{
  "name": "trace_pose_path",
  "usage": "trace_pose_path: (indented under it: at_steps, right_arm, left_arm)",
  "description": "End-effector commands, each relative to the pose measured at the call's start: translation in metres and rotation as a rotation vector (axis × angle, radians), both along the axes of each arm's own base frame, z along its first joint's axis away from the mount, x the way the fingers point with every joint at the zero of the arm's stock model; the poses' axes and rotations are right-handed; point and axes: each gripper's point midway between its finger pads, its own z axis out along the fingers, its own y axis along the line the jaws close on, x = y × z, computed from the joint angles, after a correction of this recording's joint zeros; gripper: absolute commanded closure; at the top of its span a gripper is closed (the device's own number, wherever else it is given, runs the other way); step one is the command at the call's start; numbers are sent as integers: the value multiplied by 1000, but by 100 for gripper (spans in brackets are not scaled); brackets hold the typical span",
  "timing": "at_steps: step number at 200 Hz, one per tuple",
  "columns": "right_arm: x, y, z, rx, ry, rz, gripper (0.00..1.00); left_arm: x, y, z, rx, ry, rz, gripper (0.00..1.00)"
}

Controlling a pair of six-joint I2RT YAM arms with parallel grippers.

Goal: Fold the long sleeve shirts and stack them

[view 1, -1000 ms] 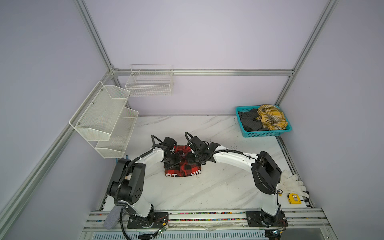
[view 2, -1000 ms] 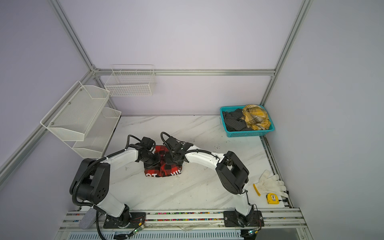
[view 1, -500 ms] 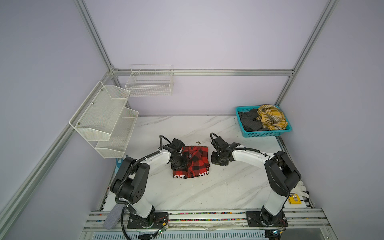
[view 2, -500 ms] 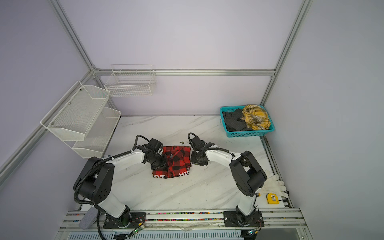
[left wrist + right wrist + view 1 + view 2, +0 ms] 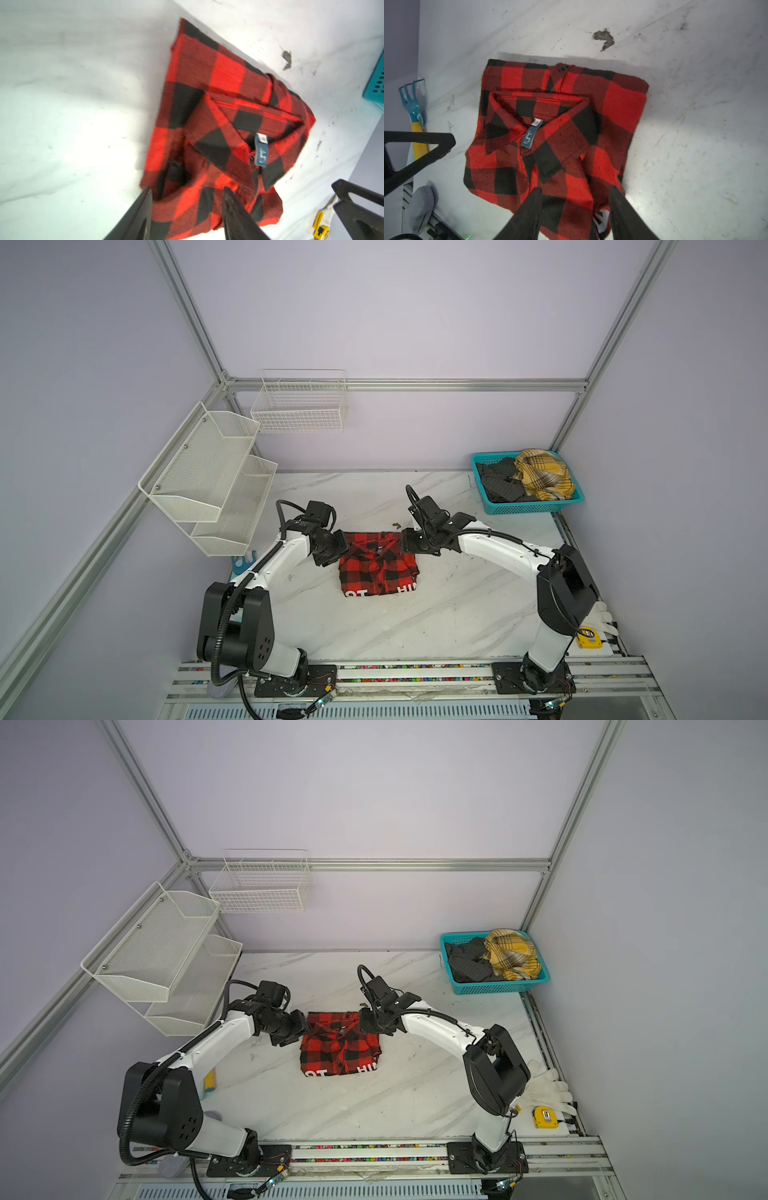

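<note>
Two collar-end corners covered: left pincer (image 5: 187, 189) and right pincer (image 5: 576, 188) poised there, jaws parted, empty; the folded red-and-black buffalo-check flannel shirt (image 5: 376, 568) lies flat mid-way on the white marble surface (image 5: 436, 614).

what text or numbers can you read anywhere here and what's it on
"5": on the blue neck tag of the red shirt.
"OT": white print along the shirt's near edge, cut off by the fold; the first letter is unsure.
"HU": further right on the same edge, also cut off.
Tape measure: its label is too small to read.
</note>
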Motion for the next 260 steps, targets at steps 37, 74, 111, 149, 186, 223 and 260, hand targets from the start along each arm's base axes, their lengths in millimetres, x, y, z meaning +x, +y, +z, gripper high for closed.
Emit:
trace_pose_path:
  at_steps: [37, 74, 111, 149, 186, 223, 260]
  right_arm:
    - [24, 24, -38, -14, 46, -5, 40]
    - [26, 17, -46, -56, 49, -23, 61]
    - [25, 17, -8, 22, -24, -41, 100]
    - [33, -6, 23, 9, -136, -130, 100]
    - [43, -29, -13, -64, -89, -201, 100]
    - [50, -27, -38, -28, -40, -157, 92]
    - [64, -14, -21, 3, -74, -132, 81]
  left_arm:
    - [28, 2, 0, -128, -34, 20, 40]
    - [30, -3, -11, -153, -7, 15, 48]
    - [29, -13, 1, -164, -43, -18, 53]
    - [34, -27, 14, -151, -88, -53, 57]
    - [39, -35, 12, -133, -85, -75, 58]
    - [36, -48, 12, -119, -91, -117, 57]
    - [34, -65, 23, -114, -111, -150, 57]
